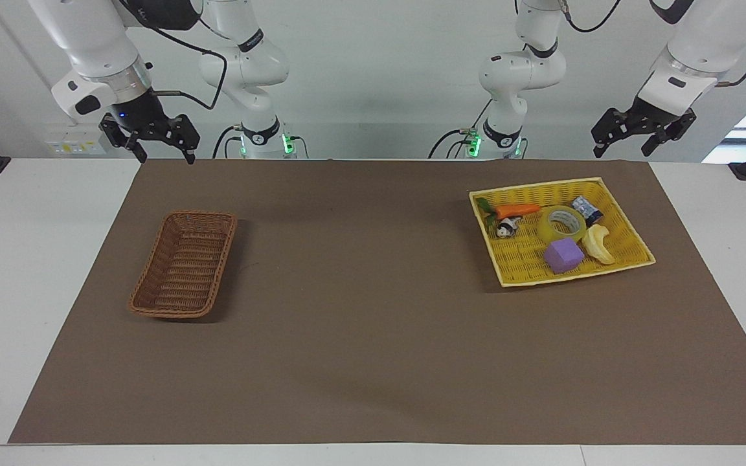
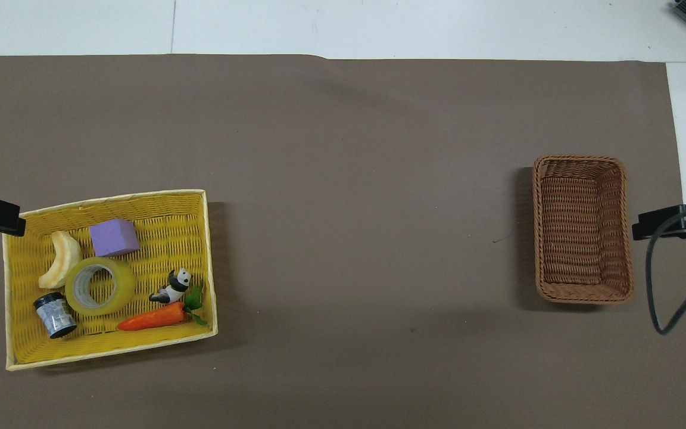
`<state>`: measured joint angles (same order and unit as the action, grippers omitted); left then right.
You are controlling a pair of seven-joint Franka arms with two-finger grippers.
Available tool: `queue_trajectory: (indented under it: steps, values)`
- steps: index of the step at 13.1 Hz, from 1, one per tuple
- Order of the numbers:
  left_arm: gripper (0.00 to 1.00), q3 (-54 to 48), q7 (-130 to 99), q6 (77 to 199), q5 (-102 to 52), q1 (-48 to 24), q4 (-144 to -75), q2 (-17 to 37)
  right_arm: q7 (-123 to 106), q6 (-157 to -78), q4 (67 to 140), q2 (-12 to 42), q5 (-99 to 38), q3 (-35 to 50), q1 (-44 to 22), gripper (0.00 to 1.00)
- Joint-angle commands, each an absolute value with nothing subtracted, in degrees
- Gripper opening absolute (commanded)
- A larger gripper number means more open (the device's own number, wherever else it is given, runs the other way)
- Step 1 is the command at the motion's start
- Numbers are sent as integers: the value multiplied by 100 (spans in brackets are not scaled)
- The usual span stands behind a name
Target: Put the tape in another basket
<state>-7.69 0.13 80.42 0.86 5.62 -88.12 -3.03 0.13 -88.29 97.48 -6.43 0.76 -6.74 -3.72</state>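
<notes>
The tape (image 1: pixel 562 223) (image 2: pixel 100 286), a translucent yellow roll, lies flat in the yellow woven tray (image 1: pixel 541 184) (image 2: pixel 111 199) at the left arm's end of the table. The brown wicker basket (image 1: pixel 172 314) (image 2: pixel 581 159) stands empty at the right arm's end. My left gripper (image 1: pixel 622 153) hangs open and empty, high over the mat's left end, beside the tray. My right gripper (image 1: pixel 167 158) is open too, up in the air over the mat's right end near the basket. Neither touches anything.
Sharing the tray with the tape are a purple block (image 1: pixel 563 255), a pale banana-shaped toy (image 1: pixel 598 244), a small dark can (image 1: pixel 586 210), a panda figure (image 1: pixel 509 226) and a toy carrot (image 1: pixel 517 210). A brown mat (image 1: pixel 360 310) covers the table between tray and basket.
</notes>
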Motion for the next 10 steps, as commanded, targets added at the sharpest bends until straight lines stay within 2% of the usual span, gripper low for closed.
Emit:
queue_trajectory:
  steps: [1, 4, 10]
  values:
    - [100, -774, 70, 8112, 105, 598, -8938, -422, -97, -8851, 9914, -791, 26, -668, -308, 100]
    - [100, -773, 79, 8147, 105, 606, -8973, -457, -105, -8842, 9914, -791, 26, -668, -299, 100]
    - [100, -765, 385, 8692, 105, 747, -9693, -773, -105, -8851, 9914, -791, 26, -668, -299, 100]
